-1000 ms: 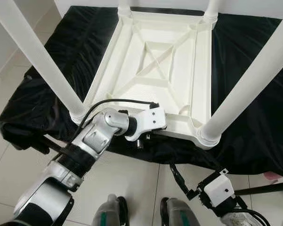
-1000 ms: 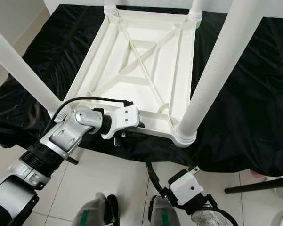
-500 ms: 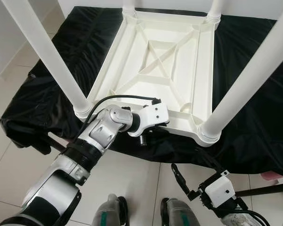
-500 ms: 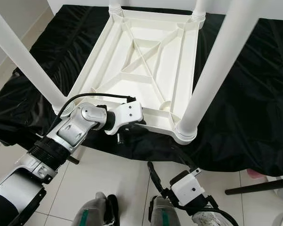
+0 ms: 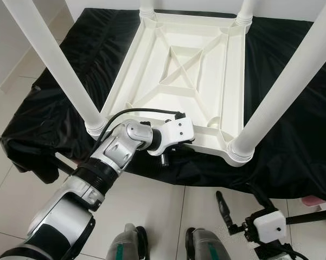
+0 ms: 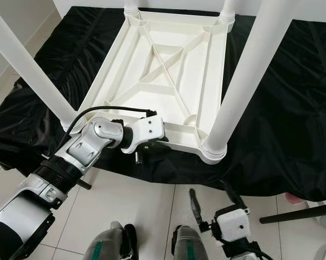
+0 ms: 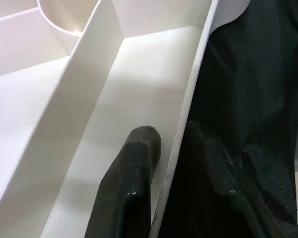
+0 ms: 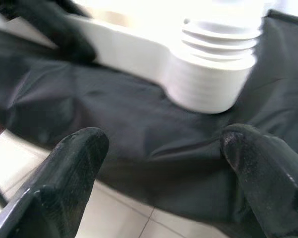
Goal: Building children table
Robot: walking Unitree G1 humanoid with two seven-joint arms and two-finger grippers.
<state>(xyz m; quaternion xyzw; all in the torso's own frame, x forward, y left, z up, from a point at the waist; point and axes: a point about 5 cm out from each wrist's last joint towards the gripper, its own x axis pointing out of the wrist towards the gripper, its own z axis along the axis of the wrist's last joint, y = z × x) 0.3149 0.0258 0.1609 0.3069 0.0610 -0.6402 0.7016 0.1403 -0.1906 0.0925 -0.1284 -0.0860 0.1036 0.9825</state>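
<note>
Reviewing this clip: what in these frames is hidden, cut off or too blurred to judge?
- Tops of the four table legs: cut off by the eye views' edges.
- Left end effector grip on the tabletop rim: one finger each side, but contact pressure unreadable; in the eye views the wrist housing hides the fingers.
- Leg socket: blurred and overexposed in the right wrist view, so how well the leg is seated is unclear.
- Black cloth: covers whatever supports the tabletop.

Open room is offered between the four upright legs (image 5: 53,65) above the upturned table (image 5: 179,81); its ribbed underside is crossed by ridges, and the near rim is occupied by the left end effector (image 7: 163,163).
</note>
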